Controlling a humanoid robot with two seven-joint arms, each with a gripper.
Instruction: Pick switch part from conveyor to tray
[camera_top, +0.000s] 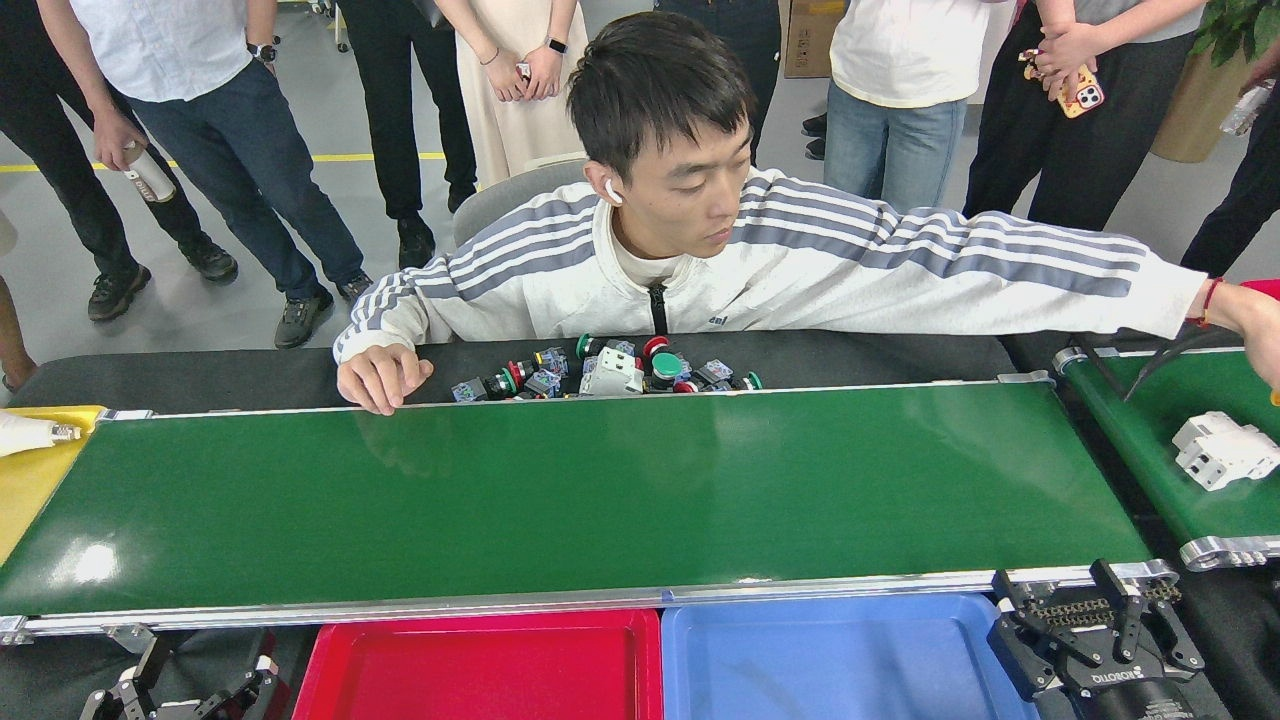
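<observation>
Conveyor (560, 490) glossy flat green, bare; white blocky switch part (1222, 450) beside.

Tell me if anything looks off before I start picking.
The conveyor is bare: no switch part on it. The only part on a belt, a white block, lies askew on the other green belt at right. The rest sit piled behind the far rail. Both trays, red and blue, look empty.
</observation>
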